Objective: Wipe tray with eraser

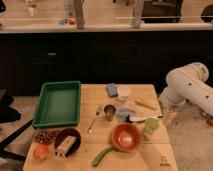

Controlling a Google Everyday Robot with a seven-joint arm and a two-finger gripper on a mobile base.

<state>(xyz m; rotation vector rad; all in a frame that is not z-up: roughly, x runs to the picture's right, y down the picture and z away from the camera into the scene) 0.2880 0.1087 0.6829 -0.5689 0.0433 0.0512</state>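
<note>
Desk (150,152): a wooden desk crowded with tableware. Our reach should cross it high, above the orange bowl (125,136) and the metal cup (109,112).
Arm (189,89): the white arm is off the desk's right edge, well apart from everything the task needs.
Tray (57,102): the green tray sits at the desk's left rear. We judge that wiping has not yet begun.
Dark bowl (75,134): it is just in front of the tray and holds the eraser.
Gripper (170,116): it hangs by the desk's right edge, fingers spread wide and empty as far as we can make out.
Eraser (66,145): a pale block leaning inside the dark bowl. We should come straight down, pinch across its narrow sides and lift it clear of the rim. Then we press its flat face to the tray floor.
</note>
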